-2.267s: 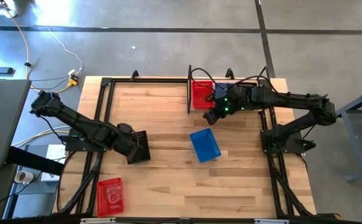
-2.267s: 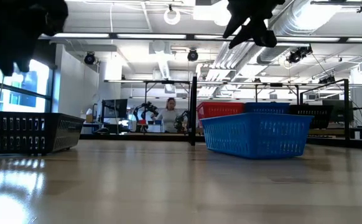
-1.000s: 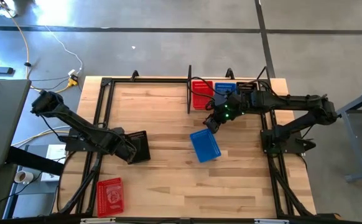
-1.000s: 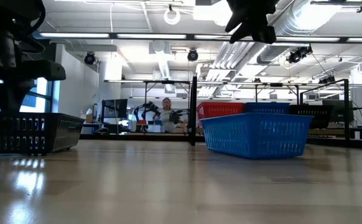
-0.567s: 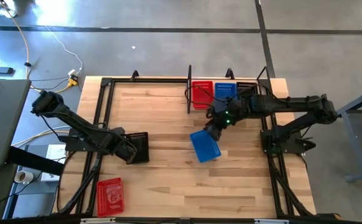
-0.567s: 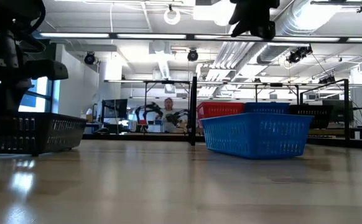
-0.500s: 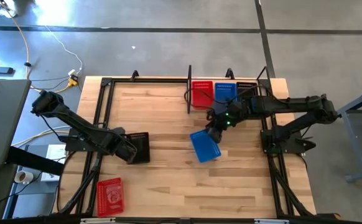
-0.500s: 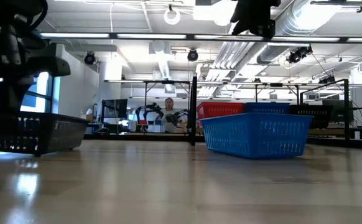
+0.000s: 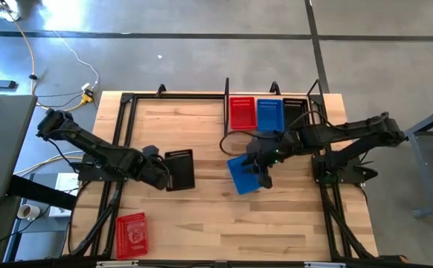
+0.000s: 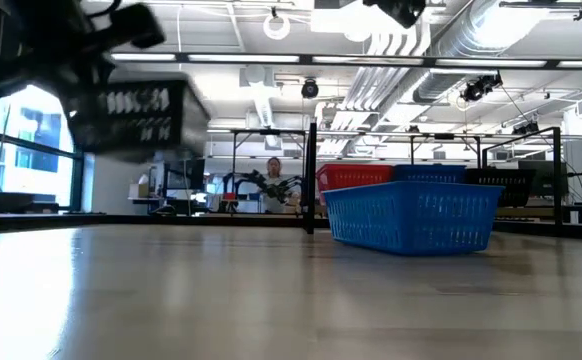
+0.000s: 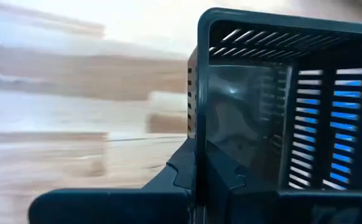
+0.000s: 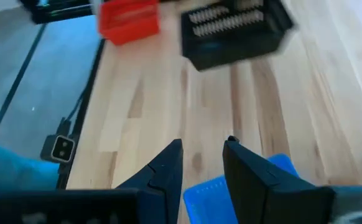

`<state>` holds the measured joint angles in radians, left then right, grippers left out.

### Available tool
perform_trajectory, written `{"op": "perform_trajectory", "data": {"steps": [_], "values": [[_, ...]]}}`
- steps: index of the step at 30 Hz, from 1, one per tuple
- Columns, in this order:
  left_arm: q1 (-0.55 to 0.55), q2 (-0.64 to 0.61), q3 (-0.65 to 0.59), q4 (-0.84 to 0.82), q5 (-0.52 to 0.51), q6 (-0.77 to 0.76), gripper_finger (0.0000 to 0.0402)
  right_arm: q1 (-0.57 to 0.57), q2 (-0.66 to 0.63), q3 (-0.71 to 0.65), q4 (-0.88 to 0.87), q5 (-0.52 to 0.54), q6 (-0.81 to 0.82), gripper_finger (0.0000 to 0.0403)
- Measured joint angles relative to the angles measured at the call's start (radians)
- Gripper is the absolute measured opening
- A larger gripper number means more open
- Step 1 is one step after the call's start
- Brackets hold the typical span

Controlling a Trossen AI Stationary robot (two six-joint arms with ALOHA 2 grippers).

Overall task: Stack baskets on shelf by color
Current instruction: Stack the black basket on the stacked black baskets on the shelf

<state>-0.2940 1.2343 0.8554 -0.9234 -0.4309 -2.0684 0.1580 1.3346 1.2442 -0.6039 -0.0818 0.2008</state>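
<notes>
A black basket [image 9: 180, 170] hangs above the table's middle left, with my left gripper [image 9: 162, 173] shut on its left wall. The low view shows this basket [image 10: 139, 116] well above the wood. A blue basket [image 9: 242, 176] rests on its base at the table's middle. My right gripper [image 9: 265, 176] hovers open over its right end, and its fingers [image 12: 168, 168] point down at the blue rim [image 12: 231, 193] without touching. The shelf [image 9: 226, 113] at the far edge holds a red basket [image 9: 242, 113], a blue basket [image 9: 270, 113] and a black basket [image 9: 295, 106]. My left gripper pinches the black basket's upright side wall [image 11: 197, 134], one finger inside the basket and one outside. It comes from the table's left side, slanting down. The basket is lifted clear of the table, with its open top up and slightly tilted.
A loose red basket [image 9: 132, 234] lies at the near left corner of the table. Black arm-mount frames [image 9: 120, 134] run along both table sides. Bare wood spreads between the two loose baskets and along the near edge. A person stands in the room beyond.
My left gripper has risen and gone toward the table's right, lifting the black basket off the wood and carrying it along. My right gripper has swung from the shelf toward the near edge, rolling as it went, and now stands over the loose blue basket.
</notes>
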Motion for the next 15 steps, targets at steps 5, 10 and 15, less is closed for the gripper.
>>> {"op": "perform_trajectory", "data": {"steps": [5,10,15], "values": [[0.049,0.000,0.085,0.001,-0.060,0.094,0.0001,0.041,0.000,0.000,0.074,0.008,-0.109,0.0101],[0.102,0.000,0.157,0.000,-0.090,0.198,0.0001,0.068,0.000,0.000,0.169,0.064,-0.203,0.0109],[0.151,0.020,0.245,-0.002,-0.116,0.304,0.0000,0.069,0.000,0.000,0.282,0.075,-0.228,0.0135]]}}
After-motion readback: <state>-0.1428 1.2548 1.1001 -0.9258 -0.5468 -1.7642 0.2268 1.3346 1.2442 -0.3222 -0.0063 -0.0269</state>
